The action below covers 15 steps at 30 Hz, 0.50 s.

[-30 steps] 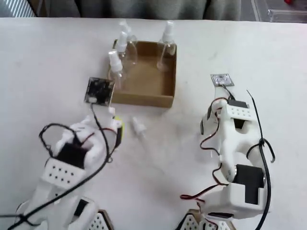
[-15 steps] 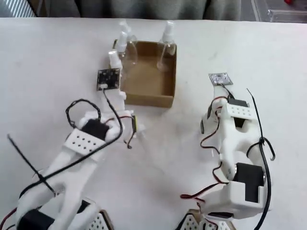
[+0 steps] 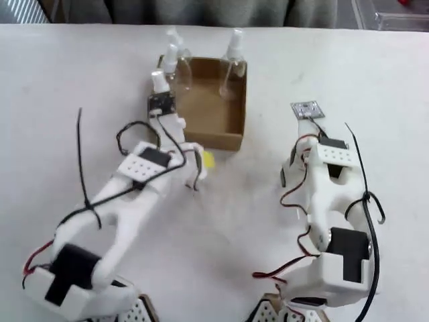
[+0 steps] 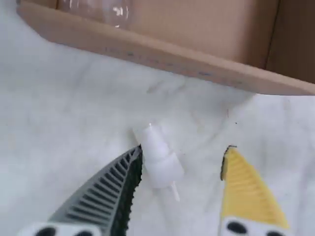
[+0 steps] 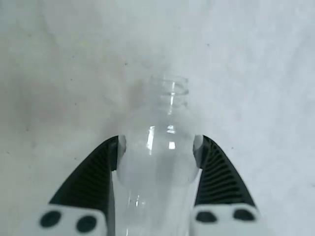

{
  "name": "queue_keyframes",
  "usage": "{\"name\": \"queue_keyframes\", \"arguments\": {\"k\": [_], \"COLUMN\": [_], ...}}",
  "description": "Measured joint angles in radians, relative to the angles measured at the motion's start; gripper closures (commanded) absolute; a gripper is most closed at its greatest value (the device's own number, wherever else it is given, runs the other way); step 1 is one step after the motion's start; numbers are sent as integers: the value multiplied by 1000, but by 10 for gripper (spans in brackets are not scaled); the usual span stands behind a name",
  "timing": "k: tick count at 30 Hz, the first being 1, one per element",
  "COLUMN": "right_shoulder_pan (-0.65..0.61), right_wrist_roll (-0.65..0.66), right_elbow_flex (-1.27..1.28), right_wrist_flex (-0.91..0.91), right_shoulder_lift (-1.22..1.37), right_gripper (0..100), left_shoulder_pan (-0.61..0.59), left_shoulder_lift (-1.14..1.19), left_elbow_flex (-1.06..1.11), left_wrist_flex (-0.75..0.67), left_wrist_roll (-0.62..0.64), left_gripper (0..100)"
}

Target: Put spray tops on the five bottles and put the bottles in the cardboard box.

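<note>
A loose white spray top (image 4: 160, 160) lies on the table just in front of the cardboard box (image 3: 208, 139). My left gripper (image 4: 182, 152) stands open around it, the grey finger touching one side and the yellow finger (image 3: 206, 159) apart from the other. My right gripper (image 5: 160, 145) is shut on a clear bottle (image 5: 165, 137) with a bare threaded neck, held over the white table. Several clear bottles with spray tops (image 3: 232, 60) stand upright along the back and left of the box.
The right arm (image 3: 325, 181) sits right of the box with loose red and black wires. A small circuit board (image 3: 308, 111) juts out ahead of it. Open white tabletop lies between the two arms.
My left arm has swung forward and to the right, from the near left up to the box's front wall, and now straddles the loose spray top. The right arm has stayed still.
</note>
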Motion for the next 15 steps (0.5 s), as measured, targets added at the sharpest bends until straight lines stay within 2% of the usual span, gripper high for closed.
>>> {"name": "queue_keyframes", "arguments": {"k": [6,10,15], "right_shoulder_pan": [0,0,0], "right_wrist_roll": [0,0,0], "right_elbow_flex": [0,0,0], "right_wrist_flex": [0,0,0], "right_shoulder_lift": [0,0,0], "right_gripper": [982,982,982], "left_shoulder_pan": [2,2,0], "left_shoulder_lift": [166,178,180], "left_elbow_flex": [-75,-78,-109], "left_wrist_flex": [6,12,115], "left_wrist_roll": [63,98,115], "left_gripper": [752,752,754]}}
